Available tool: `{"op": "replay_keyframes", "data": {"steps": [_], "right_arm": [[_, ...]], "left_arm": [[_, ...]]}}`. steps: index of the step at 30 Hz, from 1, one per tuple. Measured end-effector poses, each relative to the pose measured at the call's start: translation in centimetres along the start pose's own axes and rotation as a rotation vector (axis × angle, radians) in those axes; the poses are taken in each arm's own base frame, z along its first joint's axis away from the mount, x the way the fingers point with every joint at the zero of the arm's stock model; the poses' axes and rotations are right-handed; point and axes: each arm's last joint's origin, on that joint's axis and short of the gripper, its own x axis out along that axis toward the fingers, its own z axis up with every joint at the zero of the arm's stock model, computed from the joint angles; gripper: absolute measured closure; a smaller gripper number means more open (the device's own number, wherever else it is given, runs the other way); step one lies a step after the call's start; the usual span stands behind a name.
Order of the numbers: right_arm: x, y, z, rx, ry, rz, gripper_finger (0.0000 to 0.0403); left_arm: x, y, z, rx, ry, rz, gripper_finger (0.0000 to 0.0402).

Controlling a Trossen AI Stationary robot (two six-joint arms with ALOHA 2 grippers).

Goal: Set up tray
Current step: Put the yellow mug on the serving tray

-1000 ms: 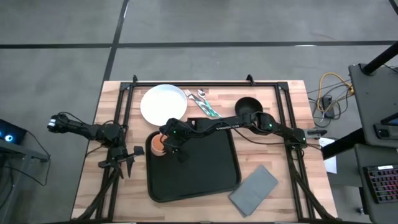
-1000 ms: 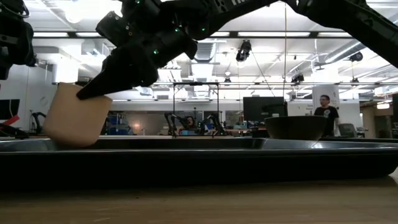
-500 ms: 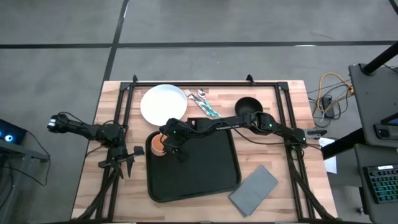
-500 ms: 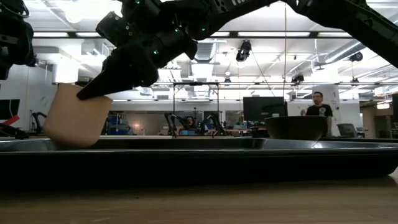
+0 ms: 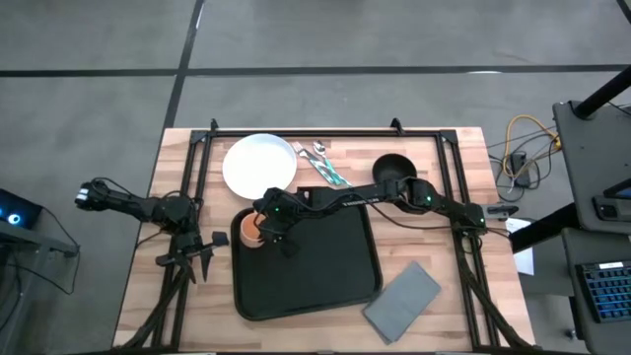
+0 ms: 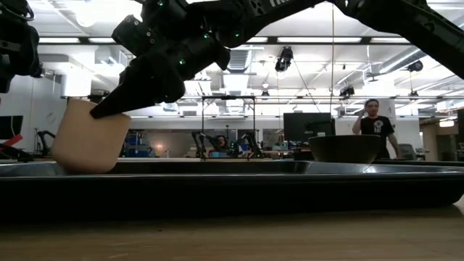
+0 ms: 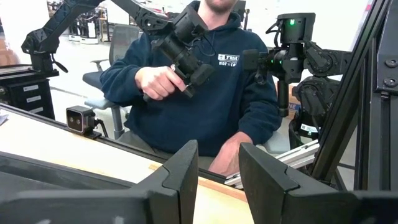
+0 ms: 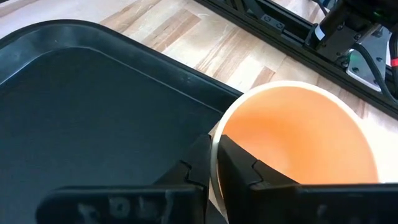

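Observation:
The large black tray (image 5: 315, 271) lies in the middle of the table. An orange cup (image 5: 248, 230) stands open side up at the tray's far left corner; in the low view the cup (image 6: 85, 139) leans slightly, its base at the tray's rim (image 6: 232, 168). My right gripper (image 5: 264, 225) reaches across the tray from the right and is shut on the cup. My left gripper (image 5: 202, 254) waits open at the table's left edge, well clear of the tray. My right gripper pinches the cup's rim (image 8: 219, 127) on the side facing the tray's middle, one finger (image 8: 239, 163) inside the cup and one finger (image 8: 198, 158) outside. The fingers slant down from above and from the right. The cup stays upright, slightly tilted, its base low at the tray.
A white plate (image 5: 259, 165) and cutlery (image 5: 320, 164) lie on the far side of the tray, a black bowl (image 5: 392, 170) to the far right, a grey napkin (image 5: 402, 298) at the near right. A person sits beyond the table's near side in the left wrist view.

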Motion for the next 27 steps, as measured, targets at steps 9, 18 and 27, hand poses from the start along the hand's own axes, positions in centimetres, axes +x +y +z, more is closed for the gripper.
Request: {"op": "replay_keyframes", "data": {"steps": [9, 18, 27], "right_arm": [[-0.02, -0.09, 0.08, 0.01, -0.009, -0.006, 0.0344], [0.0, -0.14, 0.15, 0.01, -0.019, -0.012, 0.0311], [0.02, -0.14, 0.13, 0.028, -0.021, -0.014, 0.0273]], "left_arm": [[0.0, 0.0, 0.0, 0.0, 0.0, 0.0, 0.0304], [0.0, 0.0, 0.0, 0.0, 0.0, 0.0, 0.0304], [0.0, 0.0, 0.0, 0.0, 0.0, 0.0, 0.0304]]}}
